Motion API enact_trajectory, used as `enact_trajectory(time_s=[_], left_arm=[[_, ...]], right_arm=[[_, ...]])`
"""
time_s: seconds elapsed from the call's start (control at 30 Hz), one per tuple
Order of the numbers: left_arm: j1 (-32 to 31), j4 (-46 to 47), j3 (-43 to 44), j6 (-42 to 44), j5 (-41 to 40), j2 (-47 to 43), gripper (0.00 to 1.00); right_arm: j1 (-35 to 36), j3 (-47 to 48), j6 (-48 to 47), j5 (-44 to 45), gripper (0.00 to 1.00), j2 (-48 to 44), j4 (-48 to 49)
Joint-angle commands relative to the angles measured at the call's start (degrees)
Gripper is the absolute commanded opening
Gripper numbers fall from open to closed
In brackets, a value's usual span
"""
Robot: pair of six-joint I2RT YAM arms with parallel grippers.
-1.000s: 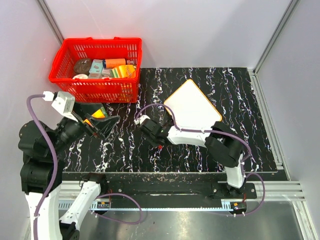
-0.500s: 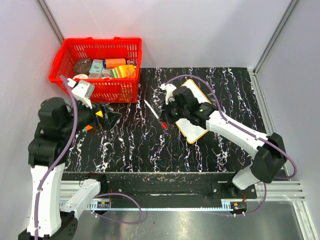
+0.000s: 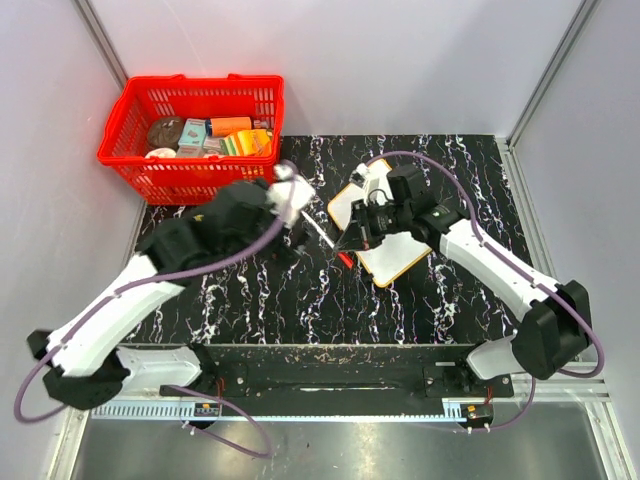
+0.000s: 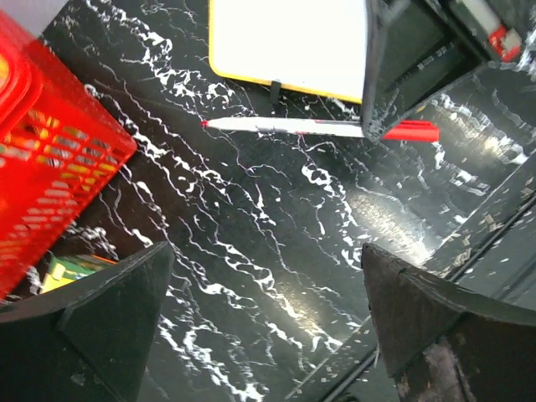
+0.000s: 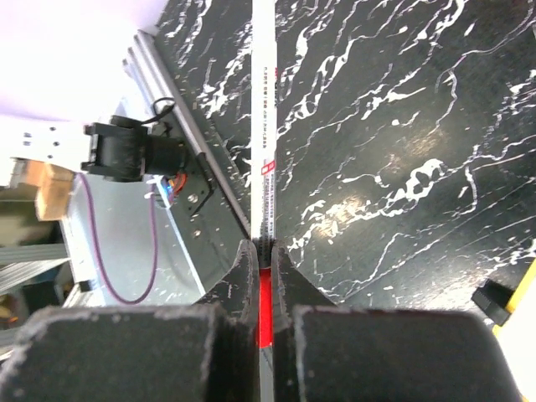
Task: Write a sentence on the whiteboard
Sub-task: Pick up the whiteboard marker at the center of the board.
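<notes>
at table centre, your right claw (image 3: pixel 359 237) is clamped on the marker (image 3: pixel 318 230), whose axis runs 10 to 4 o'clock. the blank board (image 3: pixel 392 256) sits just beside at 3 o'clock. your left claw (image 4: pixel 272 318) hangs open.

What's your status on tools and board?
Left tool open above the table. Right tool shut on the marker, tip off the whiteboard. No writing visible. No obstruction seen.
</notes>
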Motion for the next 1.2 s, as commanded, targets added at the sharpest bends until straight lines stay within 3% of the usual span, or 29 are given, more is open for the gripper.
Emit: enact_trajectory(time_s=[0.0, 0.1, 0.3, 0.67, 0.77, 0.8, 0.9, 0.93, 1.0, 1.03, 1.1, 1.17], left_arm=[[-12.0, 3.2, 0.2, 13.9, -17.9, 4.4, 0.99], [-18.2, 11.2, -5.3, 23.7, -20.5, 3.9, 0.99], [-19.3, 22.7, -12.7, 34.6, -9.5, 0.5, 0.99], [-19.0, 25.5, -15.5, 39.3, -9.0, 7.1, 0.96], [-18.5, 25.5, -16.6, 39.3, -8.8, 7.1, 0.69], [-18.2, 25.6, -17.1, 39.0, -8.3, 7.0, 0.5], [-18.1, 25.6, -18.3, 39.1, -8.6, 5.9, 0.32], [-18.1, 25.6, -18.6, 39.3, -8.9, 5.3, 0.18], [-18.1, 25.5, -19.1, 39.2, -9.1, 4.9, 0.01], [-18.1, 25.6, -19.1, 39.2, -9.0, 4.4, 0.0], [-18.1, 25.3, -18.9, 39.0, -8.2, 3.9, 0.0], [-18.1, 25.3, -18.8, 38.7, -7.8, 3.4, 0.0]], right_arm=[[-3.2, -0.7, 1.8, -13.7, 0.0, -2.9, 0.4], [-4.1, -1.5, 2.6, -17.0, 0.0, -3.6, 0.7], [-4.7, -3.2, 4.6, -20.4, 0.0, -5.9, 1.5], [-4.7, -4.4, 6.9, -24.2, 0.0, -8.0, 3.5], [-4.8, -4.5, 7.2, -24.3, 0.0, -8.6, 3.5], [-4.8, -4.5, 7.2, -24.4, 0.0, -8.7, 3.4], [-4.8, -4.2, 7.5, -24.5, 0.0, -8.7, 3.4], [-4.8, -4.2, 7.5, -24.6, 0.0, -8.6, 3.6], [-4.9, -3.7, 7.5, -24.5, 0.0, -8.4, 3.8], [-4.9, -3.5, 7.7, -24.1, 0.01, -8.4, 3.9], [-5.2, -2.5, 8.3, -21.5, 0.13, -8.0, 4.3], [-6.6, -1.7, 9.8, -16.7, 0.39, -8.0, 4.4]])
